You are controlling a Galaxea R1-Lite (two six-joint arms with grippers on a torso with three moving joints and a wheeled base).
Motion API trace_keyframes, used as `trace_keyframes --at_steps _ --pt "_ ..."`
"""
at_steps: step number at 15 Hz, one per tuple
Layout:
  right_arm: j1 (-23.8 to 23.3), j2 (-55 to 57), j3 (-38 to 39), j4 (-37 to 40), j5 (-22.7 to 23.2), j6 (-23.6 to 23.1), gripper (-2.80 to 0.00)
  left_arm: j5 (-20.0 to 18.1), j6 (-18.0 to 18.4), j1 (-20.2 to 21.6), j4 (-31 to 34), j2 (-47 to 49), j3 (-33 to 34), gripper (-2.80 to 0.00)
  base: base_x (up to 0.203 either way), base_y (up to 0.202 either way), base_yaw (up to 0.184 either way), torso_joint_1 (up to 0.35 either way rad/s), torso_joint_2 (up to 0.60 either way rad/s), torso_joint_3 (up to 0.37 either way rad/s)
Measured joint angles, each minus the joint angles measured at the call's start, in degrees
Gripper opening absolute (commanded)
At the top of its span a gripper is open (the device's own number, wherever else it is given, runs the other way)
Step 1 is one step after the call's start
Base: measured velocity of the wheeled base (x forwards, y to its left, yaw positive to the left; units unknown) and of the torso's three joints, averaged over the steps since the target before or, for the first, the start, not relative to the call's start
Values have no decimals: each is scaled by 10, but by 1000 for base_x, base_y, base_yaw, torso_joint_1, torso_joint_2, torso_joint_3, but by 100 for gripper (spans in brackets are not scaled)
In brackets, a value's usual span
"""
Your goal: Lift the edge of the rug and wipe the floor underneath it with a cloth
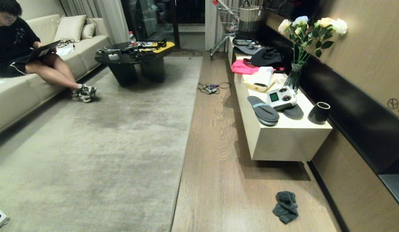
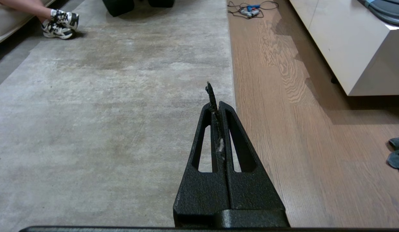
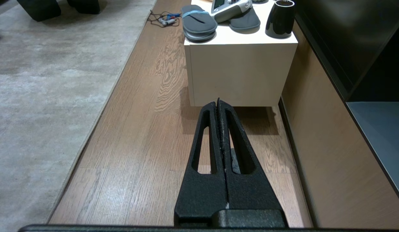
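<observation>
Lying crumpled at the lower right of the head view, nearest the camera: small dark grey-blue fuzzy cloth [image 1: 286,207], resting loose on the light brown wood-grain plank floor [image 1: 215,180], probably dropped there within reach for the wiping. Running up the middle of the frame from bottom centre: straight thin rug edge [image 1: 185,141] of the large pale grey-beige mottled rug, lying flat, not yet lifted. Showing only in the wrist views and hanging idle: black left gripper [image 2: 215,96] above the rug border, jaws pressed together with a dark scrap sticking out from between them; black right gripper [image 3: 218,106] above the planks before the white low cabinet [image 1: 289,138], jaws closed on nothing. Sitting at upper left, well apart: person on a beige sofa.
</observation>
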Motion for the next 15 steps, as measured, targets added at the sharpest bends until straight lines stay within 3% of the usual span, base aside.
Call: trace_keyframes --at_steps 9,15 --pt "0 0 0 0 0 0 -280 0 0 0 0 0 0 -280 0 0 0 0 0 -7" --pt "0 0 0 0 1 1 -280 0 0 0 0 0 0 -280 0 0 0 -10 -339 -362"
